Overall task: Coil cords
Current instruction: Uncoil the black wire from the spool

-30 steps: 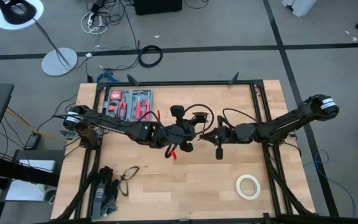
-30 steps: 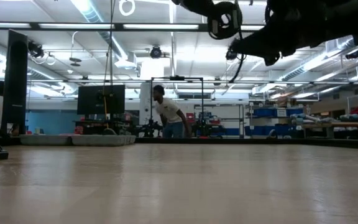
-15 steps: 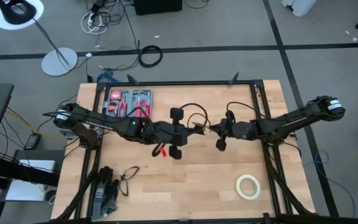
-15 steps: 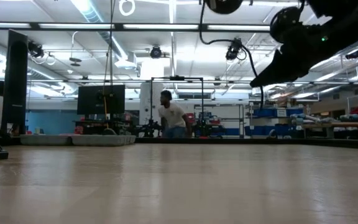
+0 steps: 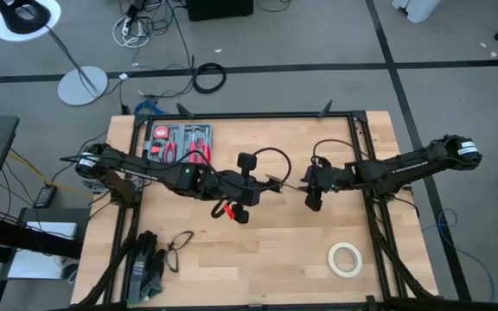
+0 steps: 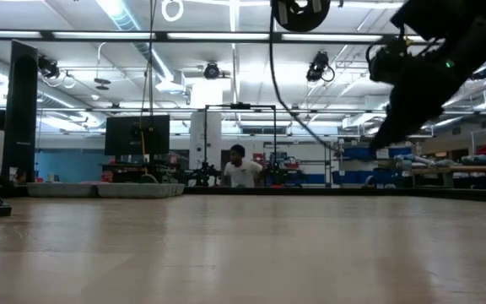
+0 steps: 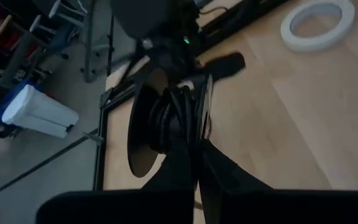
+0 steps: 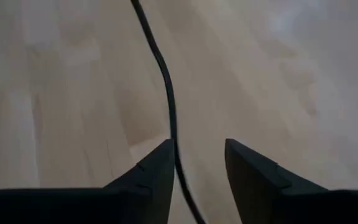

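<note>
The right gripper (image 5: 305, 185) has spread apart off the cord (image 5: 266, 155); left gripper (image 5: 262, 188) stays clamped on it, tape roll (image 5: 345, 258) lower right.

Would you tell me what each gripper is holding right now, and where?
The left gripper is shut on the cord, clamping its coiled loops. The right gripper is open; the cord passes between its fingers unheld.

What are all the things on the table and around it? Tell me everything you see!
cord: one, black, looped above table middle, held by left fingers
tool set: one, red and black, table's far left
tape roll: one, cream-white, near right
gloves: a black pile, near left
lamp: one, white, on floor far left
people: two, one far in room, one at far left
left fingers: shut on cord
right fingers: open, cord between them
</note>
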Motion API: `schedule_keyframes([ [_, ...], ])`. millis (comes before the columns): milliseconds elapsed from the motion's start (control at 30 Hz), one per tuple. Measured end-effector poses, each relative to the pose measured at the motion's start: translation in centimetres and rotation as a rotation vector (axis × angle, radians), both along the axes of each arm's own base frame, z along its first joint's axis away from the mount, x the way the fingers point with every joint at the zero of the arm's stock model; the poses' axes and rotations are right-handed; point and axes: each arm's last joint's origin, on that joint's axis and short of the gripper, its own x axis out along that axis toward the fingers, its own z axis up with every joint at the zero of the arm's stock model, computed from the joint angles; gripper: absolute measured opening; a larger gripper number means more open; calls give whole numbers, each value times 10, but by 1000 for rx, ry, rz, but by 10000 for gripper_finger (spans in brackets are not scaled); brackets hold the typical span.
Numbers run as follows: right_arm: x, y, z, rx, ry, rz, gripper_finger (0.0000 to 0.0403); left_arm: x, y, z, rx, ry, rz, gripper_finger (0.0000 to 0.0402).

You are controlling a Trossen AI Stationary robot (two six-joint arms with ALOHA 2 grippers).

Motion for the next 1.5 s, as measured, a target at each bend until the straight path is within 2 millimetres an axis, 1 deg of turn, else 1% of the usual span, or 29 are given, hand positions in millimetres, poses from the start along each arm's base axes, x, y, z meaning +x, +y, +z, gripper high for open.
schedule_keyframes([
  [100, 5, 0, 20, -34, -91, 27, 147, -1, 0, -1, 22, 19, -11, 4],
  [267, 14, 9, 53, -142, -352, 128, 135, -4, 1, -7, 30, 84, -5, 4],
  [333, 16, 14, 60, -196, -418, 152, 130, -3, 1, -10, 21, 94, 10, 4],
  [433, 18, 22, 66, -283, -466, 178, 126, -3, 2, -14, 21, 118, 44, 4],
  [500, 17, 28, 69, -312, -490, 195, 125, -3, 2, -16, 13, 122, 65, 4],
  [600, 19, 34, 76, -331, -572, 210, 125, 0, 2, -23, -4, 143, 85, 4],
  [733, 28, 39, 78, -381, -632, 229, 125, 8, 0, -35, 0, 168, 89, 4],
  [800, 33, 40, 74, -398, -629, 236, 125, 13, 0, -43, 8, 184, 96, 4],
  [900, 40, 40, 66, -402, -597, 224, 125, 17, 1, -47, 15, 181, 121, 4],
  [1000, 44, 40, 62, -389, -587, 213, 125, 18, 3, -47, 2, 167, 153, 4],
  [1100, 47, 40, 64, -367, -594, 206, 125, 19, 6, -47, -20, 150, 177, 4],
  [1367, 63, 41, 59, -395, -529, 220, 125, 21, 5, -44, -36, 117, 169, 4],
  [1500, 65, 38, 57, -401, -515, 204, 120, 21, 5, -45, -51, 121, 153, 4],
])
